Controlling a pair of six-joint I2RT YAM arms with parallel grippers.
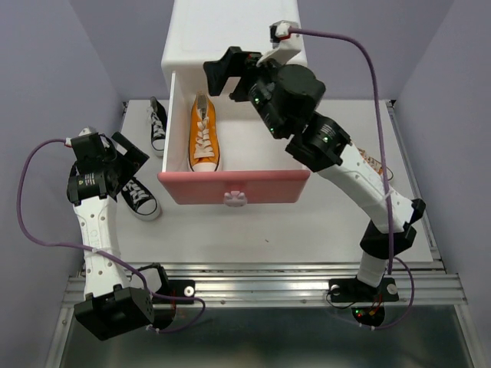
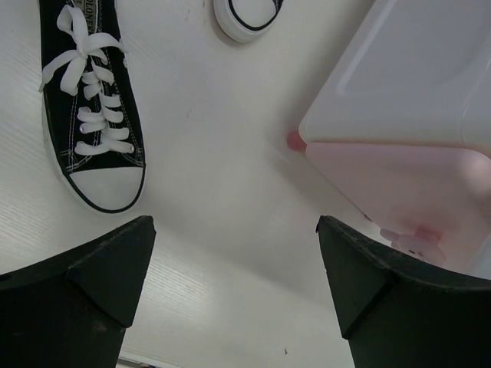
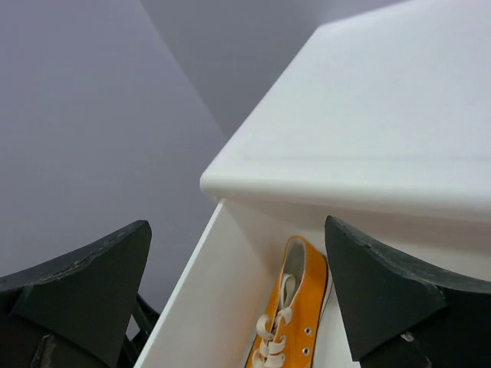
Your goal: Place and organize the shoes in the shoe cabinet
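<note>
The white shoe cabinet [image 1: 230, 31] stands at the back with its darker pink drawer [image 1: 234, 186] pulled out. One orange shoe [image 1: 204, 134] lies in the drawer's left half, toe toward the front. My right gripper [image 1: 234, 73] hovers open and empty above the drawer's back; its wrist view shows the orange shoe [image 3: 295, 314] below the cabinet top [image 3: 368, 115]. Two black shoes lie left of the drawer, one far [image 1: 157, 123], one near [image 1: 140, 197]. My left gripper [image 1: 136, 162] is open and empty well above the near black shoe [image 2: 92, 115]. A bit of laced orange shoe [image 1: 374, 165] shows behind my right arm.
The left wrist view shows the cabinet's white side [image 2: 406, 77], a pale pink front [image 2: 399, 184] with a knob [image 2: 418, 241], a pink foot [image 2: 294, 139] and the far black shoe's toe [image 2: 245, 15]. Grey walls close in on both sides of the white table [image 1: 307, 222].
</note>
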